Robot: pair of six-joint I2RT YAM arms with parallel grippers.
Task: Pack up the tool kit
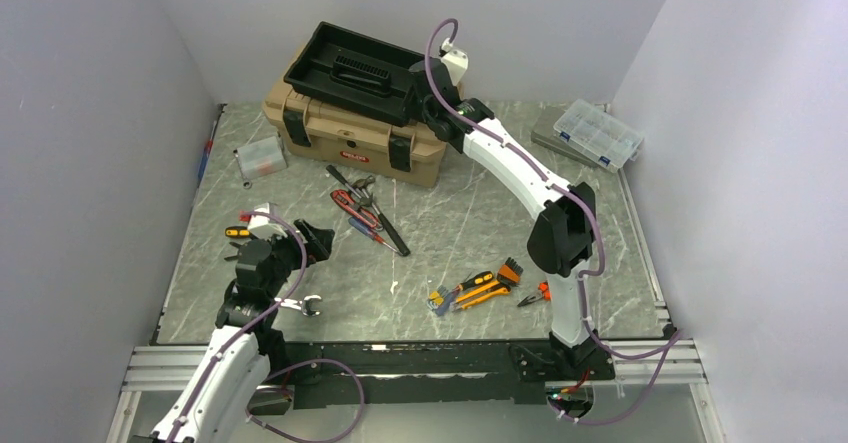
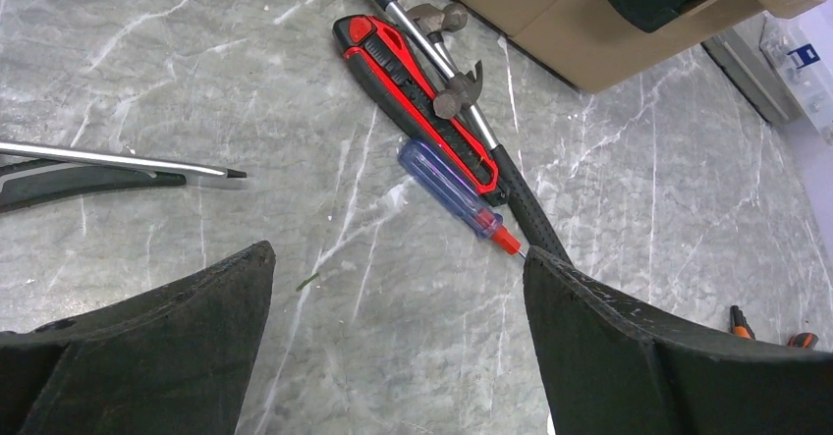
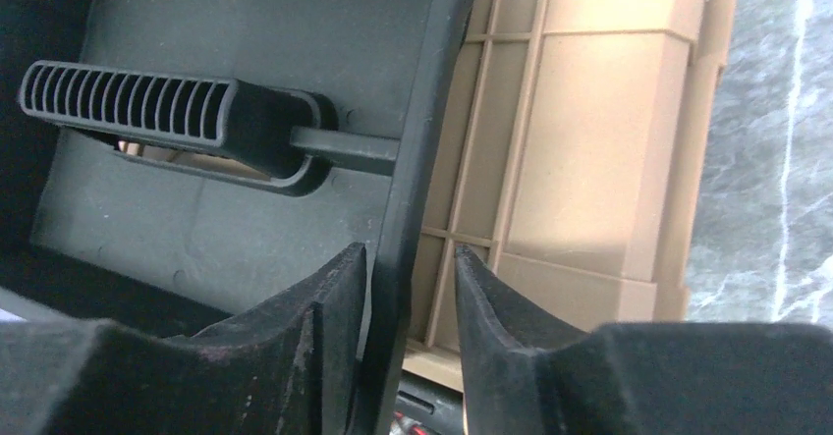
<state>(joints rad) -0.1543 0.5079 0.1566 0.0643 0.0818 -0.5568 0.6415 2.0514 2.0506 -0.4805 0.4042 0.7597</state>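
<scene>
The tan toolbox (image 1: 350,141) stands shut at the back of the table, latches down. The black insert tray (image 1: 310,85) rests tilted on its lid. My right gripper (image 1: 432,113) is at the tray's right end. In the right wrist view its jaws (image 3: 411,258) straddle the tray's wall (image 3: 422,111), with a gap showing on the lid side (image 3: 589,160). My left gripper (image 1: 315,243) is open and empty low over the table (image 2: 398,258). Ahead of it lie a red-black utility knife (image 2: 413,81), a blue screwdriver (image 2: 452,194) and a black-handled hammer (image 2: 462,91).
Orange and black tools (image 1: 480,288) and small pliers (image 1: 535,296) lie front centre. A yellow-black tool (image 1: 237,231) and a wrench (image 1: 300,305) lie by the left arm. A clear organiser case (image 1: 598,133) sits back right, a small clear box (image 1: 260,156) back left.
</scene>
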